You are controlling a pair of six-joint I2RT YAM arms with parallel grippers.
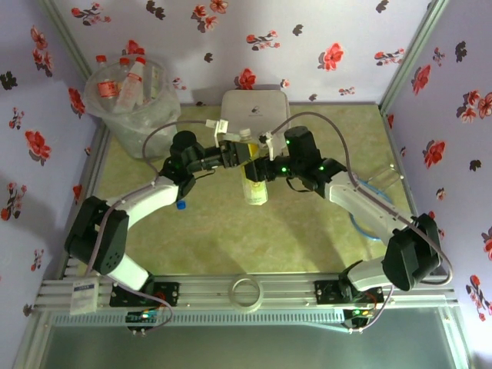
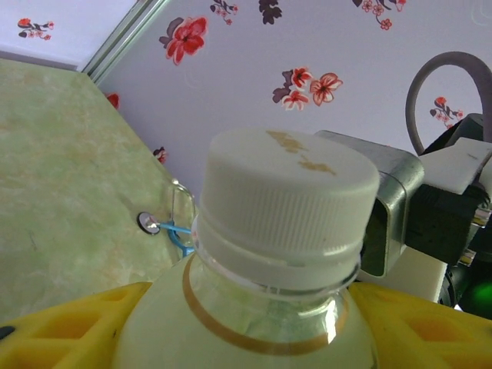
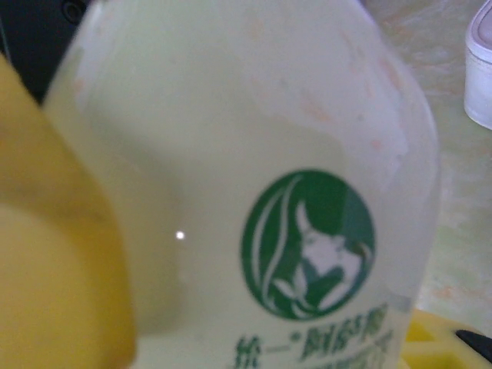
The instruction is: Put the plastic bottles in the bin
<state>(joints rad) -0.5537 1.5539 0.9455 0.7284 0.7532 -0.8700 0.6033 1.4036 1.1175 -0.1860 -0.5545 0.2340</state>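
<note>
Progress: few red-capped bottles (image 1: 123, 77) in bin (image 1: 157, 127); pale green bottle (image 1: 256, 192) not binned yet. We see right gripper (image 1: 261, 166) clamping it; left gripper (image 1: 240, 152) straddles its neck, grip unclear.

The white-and-black left arm (image 1: 146, 201) and right arm (image 1: 361, 204) bend inward, wrists meeting above the pale green plastic bottle (image 1: 256, 191). The right gripper (image 1: 260, 167) clamps its body. The left gripper (image 1: 240, 152) sets yellow fingers (image 2: 69, 327) either side of its shoulder; contact is unclear.
</note>
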